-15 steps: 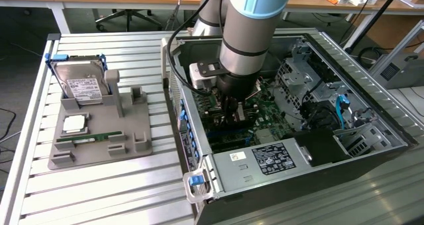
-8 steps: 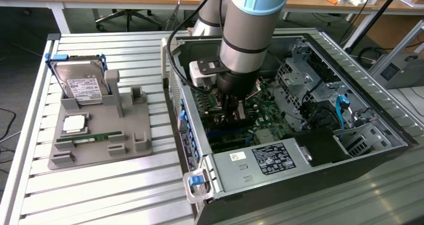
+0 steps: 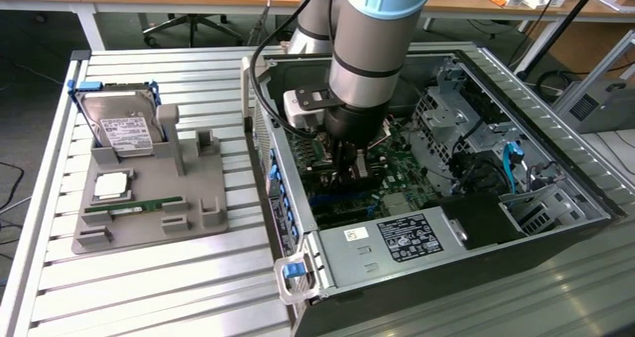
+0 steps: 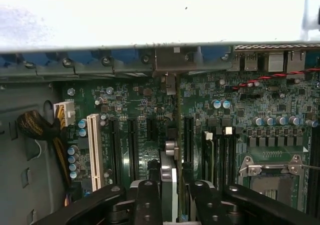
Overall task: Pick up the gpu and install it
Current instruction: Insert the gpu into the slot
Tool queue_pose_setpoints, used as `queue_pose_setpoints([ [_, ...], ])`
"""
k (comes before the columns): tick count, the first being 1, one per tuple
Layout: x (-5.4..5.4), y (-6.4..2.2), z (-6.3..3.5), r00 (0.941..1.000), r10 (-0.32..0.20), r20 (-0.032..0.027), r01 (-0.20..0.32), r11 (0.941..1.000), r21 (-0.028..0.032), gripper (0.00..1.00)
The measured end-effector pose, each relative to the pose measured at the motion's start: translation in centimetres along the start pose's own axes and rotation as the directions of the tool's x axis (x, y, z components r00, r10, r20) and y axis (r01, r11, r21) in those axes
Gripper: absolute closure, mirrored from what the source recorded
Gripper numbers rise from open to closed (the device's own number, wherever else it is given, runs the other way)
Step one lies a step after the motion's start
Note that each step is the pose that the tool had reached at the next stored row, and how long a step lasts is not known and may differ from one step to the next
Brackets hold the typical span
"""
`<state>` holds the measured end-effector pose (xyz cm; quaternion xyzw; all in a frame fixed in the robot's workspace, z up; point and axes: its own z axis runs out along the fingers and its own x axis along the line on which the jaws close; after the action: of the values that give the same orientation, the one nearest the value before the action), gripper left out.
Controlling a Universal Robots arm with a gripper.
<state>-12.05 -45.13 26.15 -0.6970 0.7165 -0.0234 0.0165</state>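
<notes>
Gripper (image 3: 349, 166) of the grey-and-blue robot arm (image 3: 372, 47) lowered into the open black desktop computer case (image 3: 555, 225), directly above the green motherboard (image 3: 397, 169). In the wrist view the two black fingers (image 4: 148, 200) are clenched on the thin dark circuit card with a silvery bracket, the gpu (image 4: 179, 130), which stands on edge between them. The card runs from the fingers straight toward the rear wall of the case, where its metal bracket end (image 4: 175, 62) meets the row of blue slot clips (image 4: 120, 57); its lower edge lies along a dark expansion slot, though whether it is fully seated cannot be told. A white expansion slot (image 4: 93, 150) lies parallel to the card, well apart from it, and the silver processor socket frame (image 4: 272, 167) sits on the card's other side.

In the exterior view, at nine o'clock from the case, a grey moulded parts holder (image 3: 149, 210) rests on the slatted metal table (image 3: 149, 292). It carries a silver boxy hard drive with a white label (image 3: 124, 125) at its twelve o'clock end and a narrow green memory stick (image 3: 134, 205) near six o'clock.
</notes>
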Motion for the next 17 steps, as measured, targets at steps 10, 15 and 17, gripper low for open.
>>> queue_pose_setpoints([
  [10,-0.6,0.01,0.0,1.0,0.0,-0.0056,0.0,1.0,0.0003,0.73],
  [15,-0.57,0.01,0.0,0.9999,0.009,-0.0059,-0.009,1.0,0.0001,0.73],
  [17,-0.57,0.01,0.01,0.9999,0.015,-0.0062,-0.015,0.9999,0.0,0.73],
])
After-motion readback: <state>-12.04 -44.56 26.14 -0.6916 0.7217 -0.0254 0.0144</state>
